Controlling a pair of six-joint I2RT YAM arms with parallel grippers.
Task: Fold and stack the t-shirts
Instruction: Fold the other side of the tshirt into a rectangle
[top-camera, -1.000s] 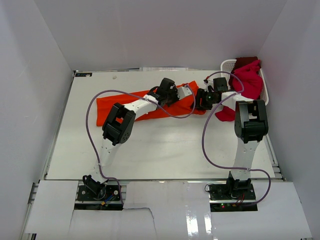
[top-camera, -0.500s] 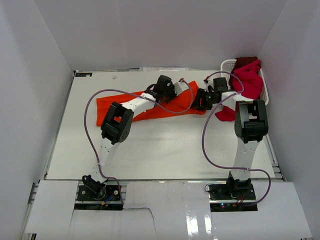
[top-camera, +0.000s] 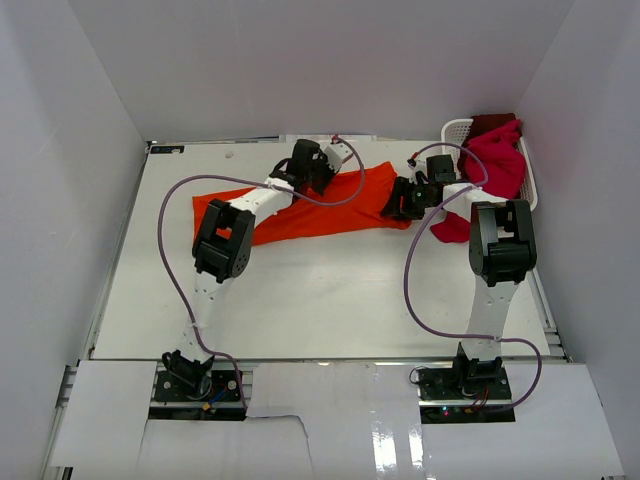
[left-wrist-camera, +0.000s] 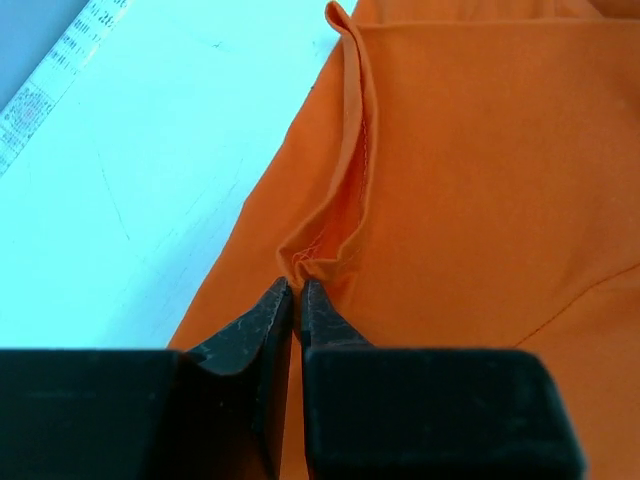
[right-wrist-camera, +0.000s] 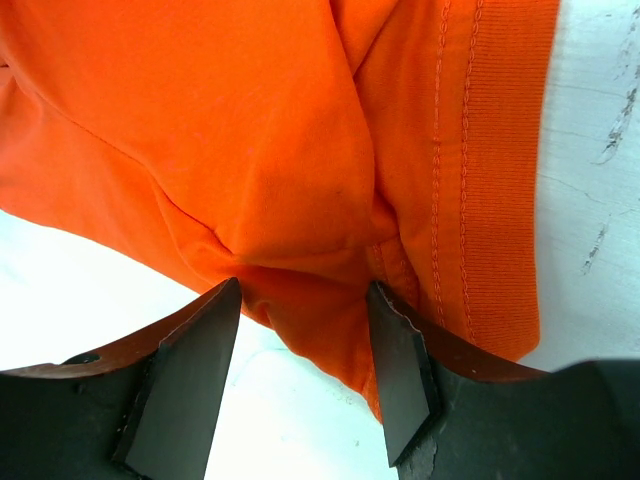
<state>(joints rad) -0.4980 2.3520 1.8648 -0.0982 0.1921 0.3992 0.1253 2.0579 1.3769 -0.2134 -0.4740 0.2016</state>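
The bright orange t-shirt (top-camera: 300, 212) lies stretched across the back half of the table. My left gripper (top-camera: 343, 160) is at its far edge. In the left wrist view that gripper (left-wrist-camera: 297, 290) is shut on a puckered fold of the shirt's hem (left-wrist-camera: 320, 250). My right gripper (top-camera: 392, 208) is over the shirt's right end. In the right wrist view it (right-wrist-camera: 303, 288) stands open, with bunched orange cloth (right-wrist-camera: 300, 200) and a ribbed band (right-wrist-camera: 490, 180) lying between and beyond its fingers. Crimson-magenta t-shirts (top-camera: 495, 160) and a dark red one (top-camera: 490, 122) are heaped at the back right.
A white lattice basket (top-camera: 455, 130) holds the heap of red shirts at the back right corner. A crimson piece (top-camera: 452, 228) spills onto the table beside the right arm. White walls enclose the table on three sides. Purple cables loop from both arms.
My left gripper has moved back and to the left, but the orange shirt's far edge and outline lie about where they were. The right arm has stayed put.
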